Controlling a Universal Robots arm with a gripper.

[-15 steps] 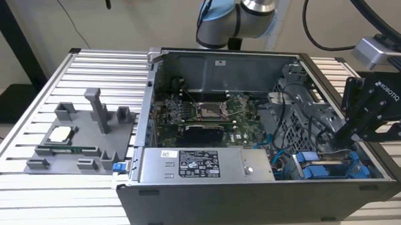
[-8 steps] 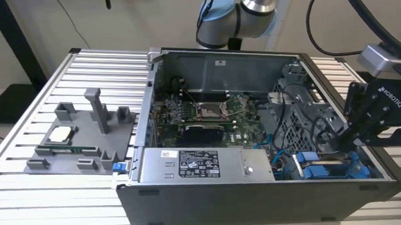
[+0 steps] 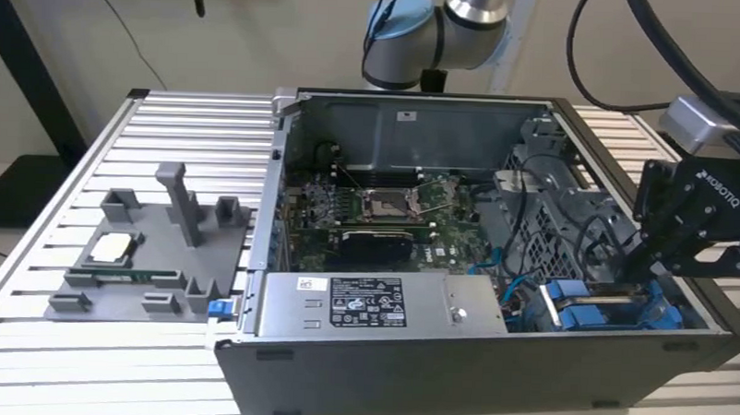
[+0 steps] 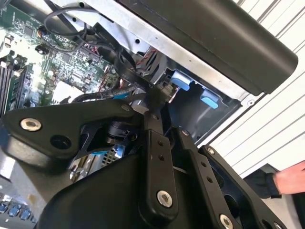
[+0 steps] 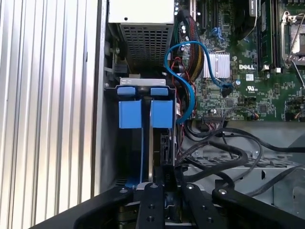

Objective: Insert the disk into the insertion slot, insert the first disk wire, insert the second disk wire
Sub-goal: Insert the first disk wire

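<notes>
The disk (image 5: 151, 138) stands on edge in the insertion slot (image 3: 584, 316) at the case's front corner on the exterior view's right, between blue carrier tabs (image 5: 129, 113). In the exterior view its top edge (image 3: 613, 295) shows as a thin bar among the blue parts. My gripper (image 3: 632, 279) reaches down into that corner. In both wrist views its fingers come together (image 5: 166, 171) (image 4: 153, 102) on a black disk wire connector (image 5: 166, 148), which lies against the disk's end. I cannot tell how far the connector is seated.
The grey power-supply box (image 3: 379, 305) sits beside the bay, with the motherboard (image 3: 383, 208) behind it. A blue cable (image 5: 190, 86) and black cables (image 5: 228, 152) loop close to the gripper. A grey fixture (image 3: 147, 255) stands on the ribbed table. A person's hand (image 4: 290, 181) is nearby.
</notes>
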